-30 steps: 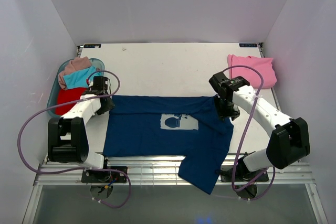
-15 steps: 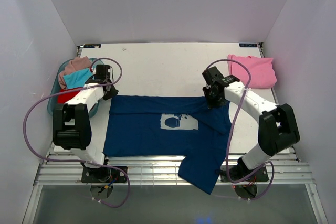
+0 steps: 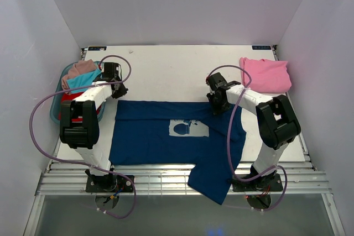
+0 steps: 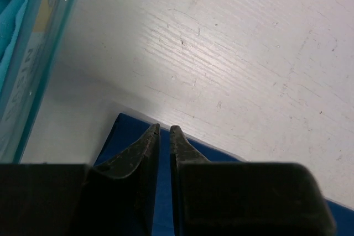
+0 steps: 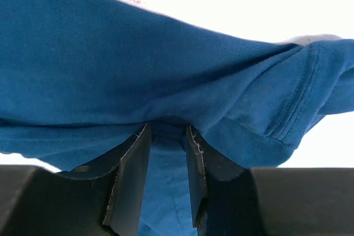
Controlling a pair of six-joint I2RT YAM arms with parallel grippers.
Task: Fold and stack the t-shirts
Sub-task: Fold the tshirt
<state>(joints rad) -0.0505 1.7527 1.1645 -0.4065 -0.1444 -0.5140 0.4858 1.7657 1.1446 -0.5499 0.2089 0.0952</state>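
Note:
The navy t-shirt [image 3: 149, 136] with its pale print [image 3: 188, 129] lies spread on the table, one lower part hanging over the near edge. My left gripper [image 3: 114, 90] is just beyond the shirt's far left corner. In the left wrist view it [image 4: 164, 129] is shut with only a slit showing, above the flat corner [image 4: 123, 134]. My right gripper [image 3: 217, 104] is at the shirt's far right shoulder. In the right wrist view it [image 5: 166, 131] is closing on a bunched fold of the navy cloth [image 5: 138, 59]. The pink t-shirt [image 3: 266, 74] lies folded at the far right.
A teal bin [image 3: 53, 111] at the left edge holds the dusty-pink [image 3: 80, 68], teal [image 3: 83, 81] and red [image 3: 67, 98] shirts; its wall [image 4: 38, 53] is close to my left gripper. White walls enclose three sides. A slatted ledge [image 3: 155, 178] runs along the front.
My left gripper has moved away from the shirt's corner toward the far side; the corner stayed flat. My right gripper has moved left and farther; the right shoulder and sleeve stayed in place.

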